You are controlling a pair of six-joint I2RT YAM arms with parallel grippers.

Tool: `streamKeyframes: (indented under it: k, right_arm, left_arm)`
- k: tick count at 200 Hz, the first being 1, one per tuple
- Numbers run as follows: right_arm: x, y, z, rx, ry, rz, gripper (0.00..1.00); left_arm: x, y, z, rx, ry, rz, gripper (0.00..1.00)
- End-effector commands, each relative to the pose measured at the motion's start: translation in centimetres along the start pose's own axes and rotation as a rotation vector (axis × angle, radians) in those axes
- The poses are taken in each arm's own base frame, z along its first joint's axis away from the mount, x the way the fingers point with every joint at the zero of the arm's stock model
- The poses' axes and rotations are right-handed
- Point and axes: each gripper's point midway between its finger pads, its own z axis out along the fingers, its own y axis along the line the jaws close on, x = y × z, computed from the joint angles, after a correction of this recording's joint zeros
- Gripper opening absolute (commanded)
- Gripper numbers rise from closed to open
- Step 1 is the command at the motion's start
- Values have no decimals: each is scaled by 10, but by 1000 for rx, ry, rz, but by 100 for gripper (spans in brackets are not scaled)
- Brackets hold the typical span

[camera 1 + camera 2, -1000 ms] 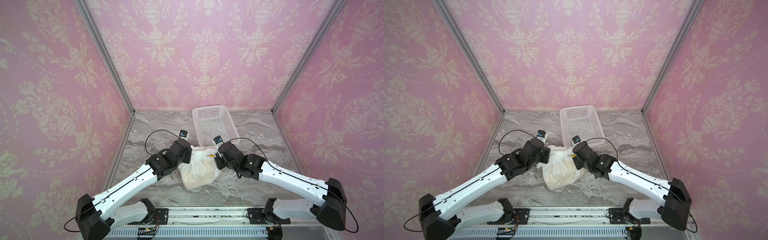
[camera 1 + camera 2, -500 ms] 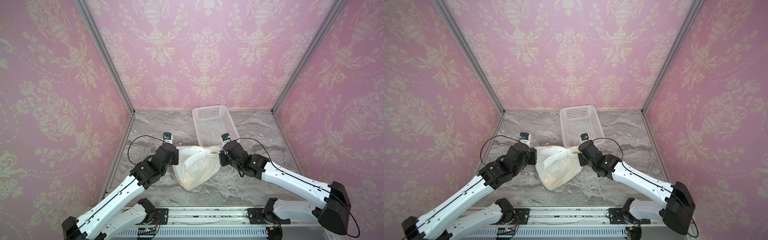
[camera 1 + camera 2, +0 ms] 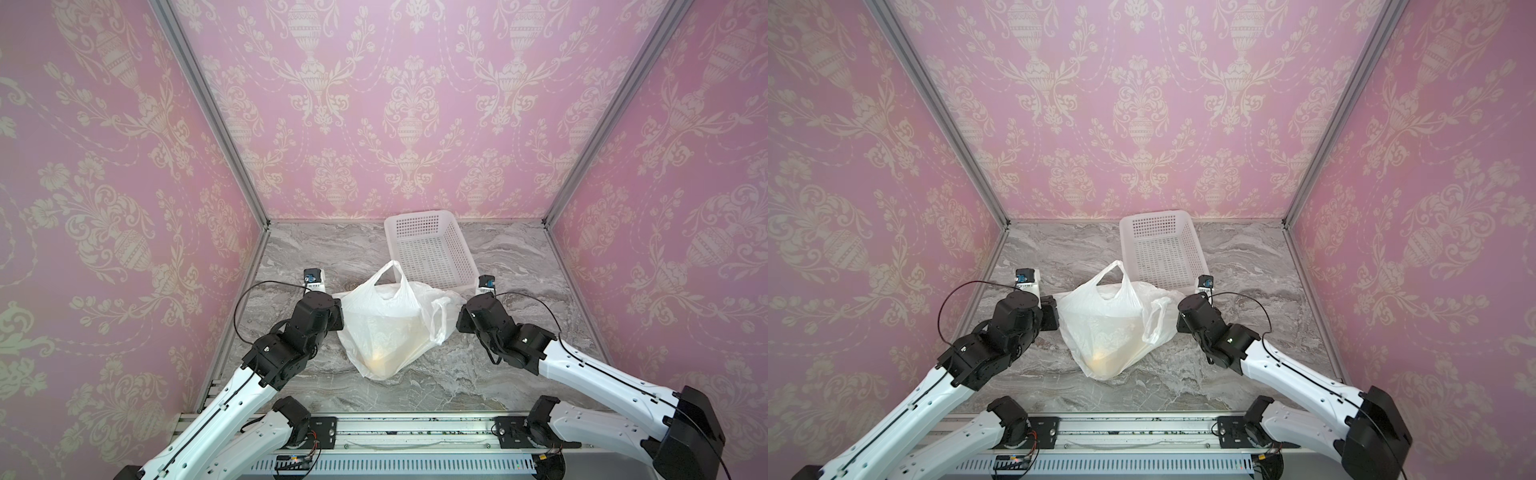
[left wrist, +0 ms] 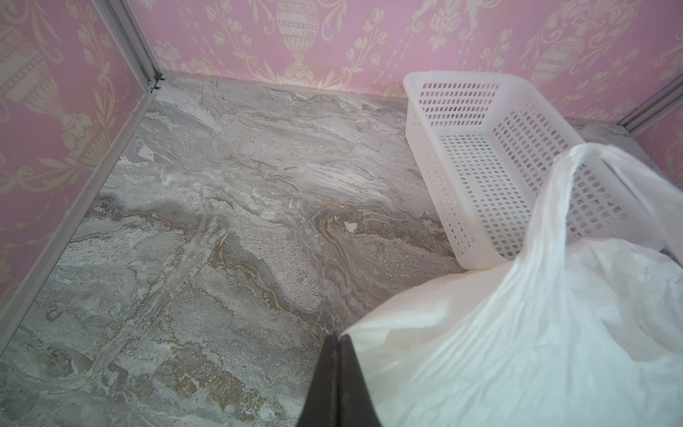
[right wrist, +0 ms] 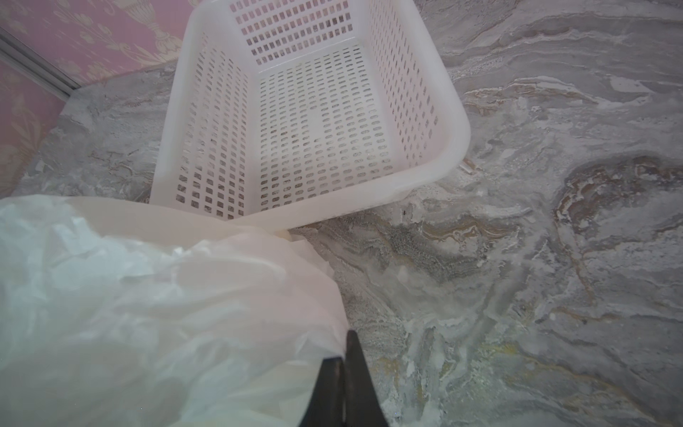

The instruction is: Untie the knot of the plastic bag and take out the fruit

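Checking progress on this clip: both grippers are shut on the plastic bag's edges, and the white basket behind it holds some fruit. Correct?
No: the basket is empty, as the right wrist view shows. The rest stands: the left gripper and the right gripper are each shut on the plastic bag at its edge.

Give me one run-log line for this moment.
bag: untied, stretched | left gripper: shut on bag | right gripper: shut on bag | fruit: inside bag | basket: empty

White arms [image 3: 224,407], black joints [image 3: 286,353]
Thin black cables [image 3: 266,283] loop out; left hand [image 4: 338,344] and right hand [image 5: 345,344] are dark wedges.
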Motion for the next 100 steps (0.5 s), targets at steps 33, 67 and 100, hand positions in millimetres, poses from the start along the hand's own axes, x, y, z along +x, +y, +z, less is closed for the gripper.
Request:
streamKeyframes:
  k: [33, 67, 100]
  right_arm:
    - [-17, 20, -12, -155, -88, 41, 40]
    - [-25, 37, -27, -230, -112, -108, 71]
    - [-24, 58, -43, -312, -124, -267, 88]
  left_arm:
    - [0, 7, -1, -15, -17, -12, 0]
    - [1, -2, 0, 33, -9, -5, 7]
    - [1, -4, 0, 43, -9, -5, 29]
